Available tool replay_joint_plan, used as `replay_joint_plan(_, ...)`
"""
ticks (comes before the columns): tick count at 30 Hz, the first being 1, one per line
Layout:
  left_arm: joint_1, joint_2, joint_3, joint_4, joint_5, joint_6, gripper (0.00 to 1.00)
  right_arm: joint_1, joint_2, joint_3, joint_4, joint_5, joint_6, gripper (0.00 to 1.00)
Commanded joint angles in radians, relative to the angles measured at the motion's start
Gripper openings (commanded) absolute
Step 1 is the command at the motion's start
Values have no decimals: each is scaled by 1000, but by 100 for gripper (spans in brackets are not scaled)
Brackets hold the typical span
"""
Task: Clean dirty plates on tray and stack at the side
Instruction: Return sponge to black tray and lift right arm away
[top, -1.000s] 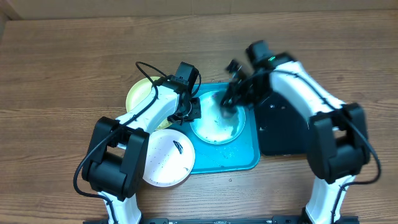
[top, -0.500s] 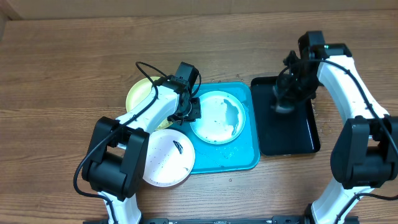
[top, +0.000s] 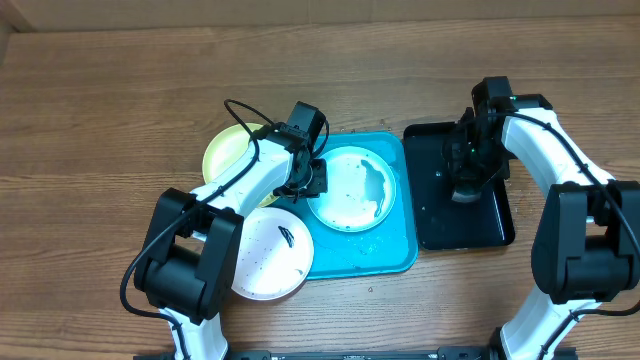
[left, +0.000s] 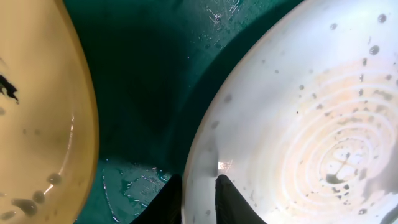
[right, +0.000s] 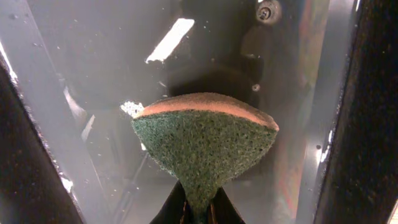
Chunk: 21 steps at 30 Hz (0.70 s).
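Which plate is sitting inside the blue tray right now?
The white plate. The yellow-green plate and the other white plate sit at the tray's left edge.

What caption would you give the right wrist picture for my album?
Right gripper pinching a green, orange-backed sponge over the glossy black tray.

The tray (top: 398, 255) lies mid-table (top: 100, 100), one plate (top: 350, 188) in its far half; a smaller tray (top: 490, 225) sits just right of it, a sponge (right: 205, 149) above that; left of the tray lie a far plate (top: 225, 150) and a near plate (top: 265, 255), the latter at its left rim.
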Motion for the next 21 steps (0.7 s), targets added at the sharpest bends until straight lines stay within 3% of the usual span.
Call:
replay_joint_plan(1, -6, 11, -8, 0, 0, -6, 20, 4, -14, -5, -14, 10, 8, 4)
replay_joint_plan(3, -7, 11, -8, 0, 0, -6, 20, 4, -14, -5, -26, 9, 8, 10)
replay_joint_plan(7, -6, 11, -8, 0, -13, -6, 22, 2, -14, 91, -41, 8, 8, 61)
replay_joint_plan(10, -7, 11, -9, 0, -23, -8, 22, -1, -14, 220, -98, 16, 8, 73)
replay_joint_plan(14, -7, 11, -15, -3, -22, -18, 22, -33, -14, 335, -140, 113, 71, 75)
replay_joint_plan(21, -8, 11, -55, 20, -25, -18, 20, -204, -10, 340, -116, 162, 178, 79)
